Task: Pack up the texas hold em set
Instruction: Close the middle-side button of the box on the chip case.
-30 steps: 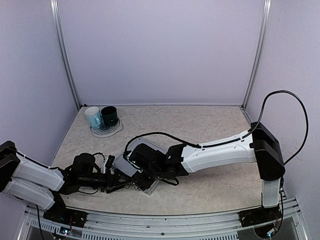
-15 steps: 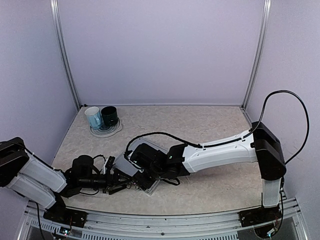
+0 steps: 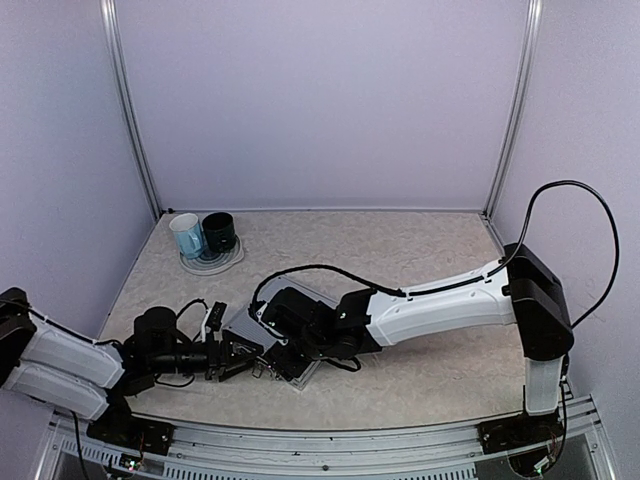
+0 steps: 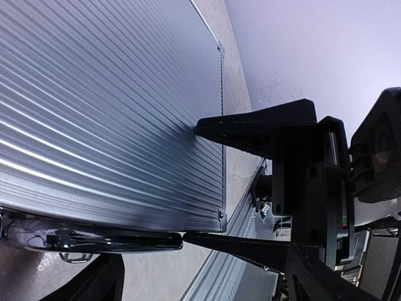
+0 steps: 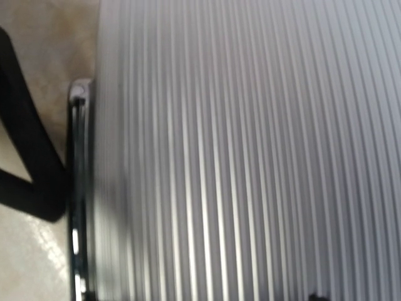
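Texas hold em set (image 4: 113,113) is laid shut on the surface (image 3: 400,260), front-left. Its lid (image 5: 250,150) is likely pinned by the right hand (image 3: 283,340), grip can't be told; left hand (image 4: 191,182) is spread over the rim (image 4: 94,239), probably for latching.

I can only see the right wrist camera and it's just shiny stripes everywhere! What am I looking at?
Observer: That's the ribbed lid of the silver case. It is closed and lies flat on the table.
Operator: Where's my other arm?
Observer: The left tool is open at the case's near corner, with one finger over the lid and one by the chrome rim.
Operator: Is anything else on the table?
Observer: Yes, a light-blue mug and a dark-green mug stand on a plate in the far left corner, apart from the case.
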`<act>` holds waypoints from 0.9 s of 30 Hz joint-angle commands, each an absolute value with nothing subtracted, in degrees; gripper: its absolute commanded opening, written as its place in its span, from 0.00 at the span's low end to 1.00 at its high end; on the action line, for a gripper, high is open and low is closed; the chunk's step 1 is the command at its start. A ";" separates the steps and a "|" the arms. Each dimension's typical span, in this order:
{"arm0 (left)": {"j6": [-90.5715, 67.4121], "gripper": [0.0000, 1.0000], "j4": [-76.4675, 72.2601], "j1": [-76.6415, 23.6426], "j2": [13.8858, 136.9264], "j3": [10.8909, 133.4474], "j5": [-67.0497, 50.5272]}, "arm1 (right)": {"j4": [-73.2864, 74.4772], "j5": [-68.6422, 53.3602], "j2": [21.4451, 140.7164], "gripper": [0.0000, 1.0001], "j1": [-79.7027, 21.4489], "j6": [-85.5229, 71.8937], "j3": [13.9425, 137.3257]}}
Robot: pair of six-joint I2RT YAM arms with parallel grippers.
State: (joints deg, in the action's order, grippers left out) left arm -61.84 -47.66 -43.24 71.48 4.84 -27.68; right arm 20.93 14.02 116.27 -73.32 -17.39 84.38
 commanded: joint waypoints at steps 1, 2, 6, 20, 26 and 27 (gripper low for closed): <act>-56.00 0.88 -32.33 -43.83 63.56 5.57 -21.32 | 24.35 12.75 116.34 0.74 -72.98 -18.15 80.68; -54.92 0.88 -28.77 -43.78 60.43 5.66 -19.76 | 23.81 12.83 115.65 0.75 -73.10 -18.32 80.15; -52.67 0.89 -20.00 -43.07 53.03 6.08 -15.86 | 22.94 13.71 112.89 0.80 -73.54 -19.08 78.79; -52.81 0.91 -18.19 -42.45 54.47 6.37 -16.98 | 26.71 20.05 117.02 0.89 -77.35 -17.55 85.59; -53.02 0.92 -16.76 -41.72 52.44 5.89 -16.14 | 26.43 20.85 120.24 0.89 -77.70 -15.67 88.60; -53.08 0.91 -16.71 -41.59 52.55 5.93 -16.28 | 26.86 21.49 120.97 0.89 -77.70 -15.57 89.31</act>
